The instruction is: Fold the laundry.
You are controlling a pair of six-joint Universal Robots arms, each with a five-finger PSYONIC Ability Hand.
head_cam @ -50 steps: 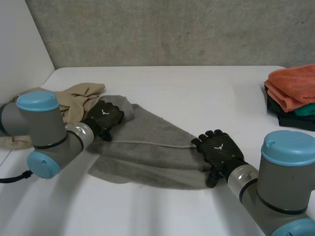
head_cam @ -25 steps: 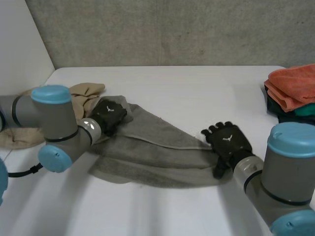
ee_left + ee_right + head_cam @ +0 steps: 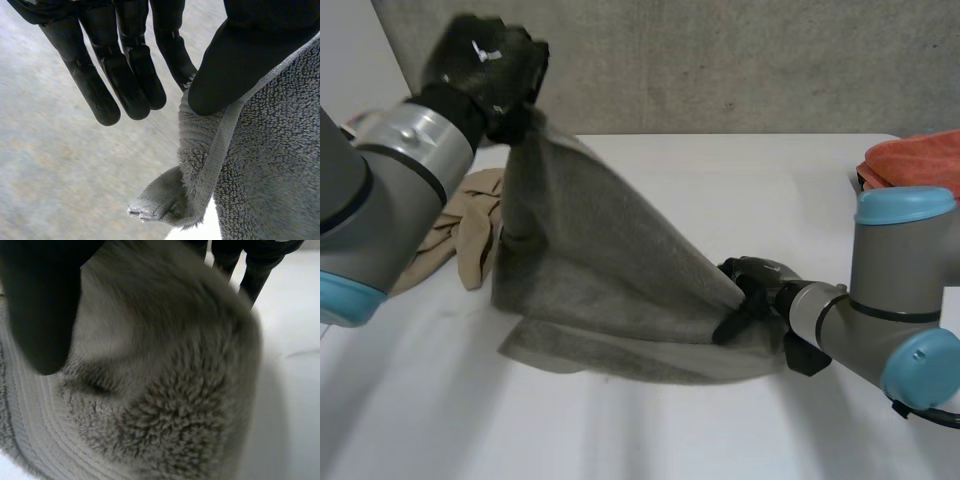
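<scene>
You've got a white table (image 3: 720,190) backed by a grey concrete wall (image 3: 720,60), with a white panel (image 3: 345,40) on its left.

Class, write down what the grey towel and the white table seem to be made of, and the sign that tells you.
The grey towel looks like cotton terry: fuzzy looped pile, with a flat woven hem band. The white table looks like smooth matte laminate or painted board: even, grainless surface.
</scene>
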